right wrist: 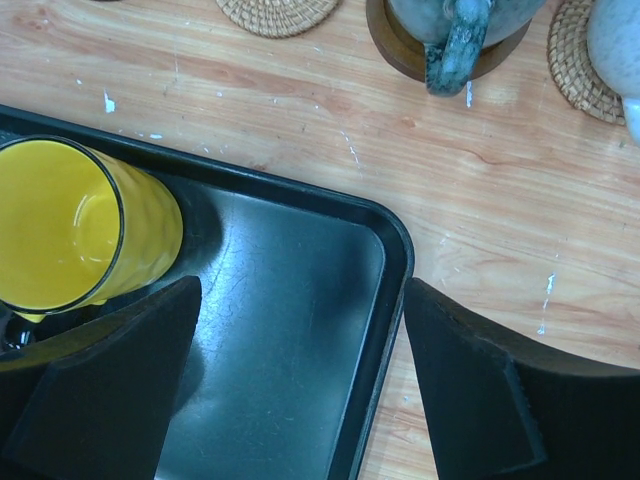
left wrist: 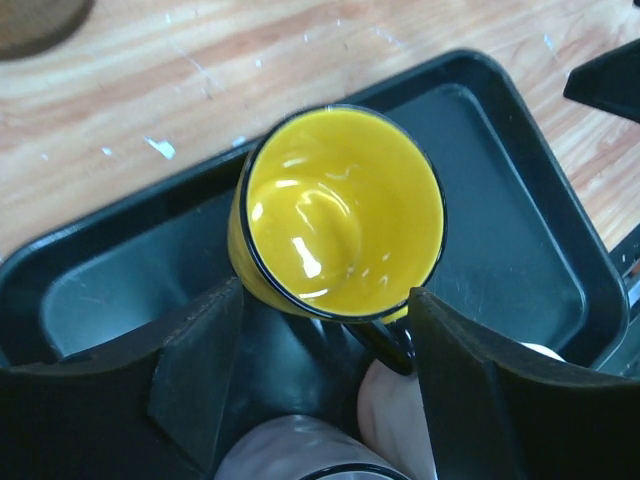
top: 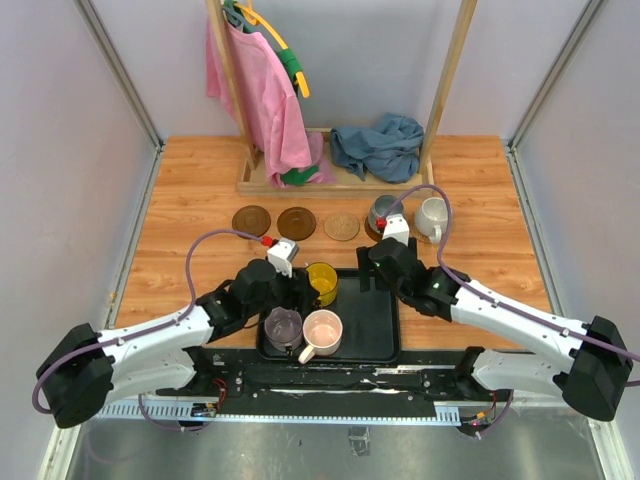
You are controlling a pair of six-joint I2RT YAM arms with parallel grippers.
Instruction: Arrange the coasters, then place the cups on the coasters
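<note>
left gripper [left wrist: 328, 290] is open beside glossy yellow cup [left wrist: 340, 210], black-rimmed, tilted at smooth black tray's [left wrist: 500, 200] far edge. right gripper [right wrist: 300, 285] gapes over tray's far-right corner.

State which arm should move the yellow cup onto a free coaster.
Left: left pincer is open beside the yellow cup, and the bare coasters lie on its side; right pincer hovers over bare tray.

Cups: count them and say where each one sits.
5. Yellow cup, purple cup, pink cup in the black tray; grey cup, white cup on coasters beyond it.
</note>
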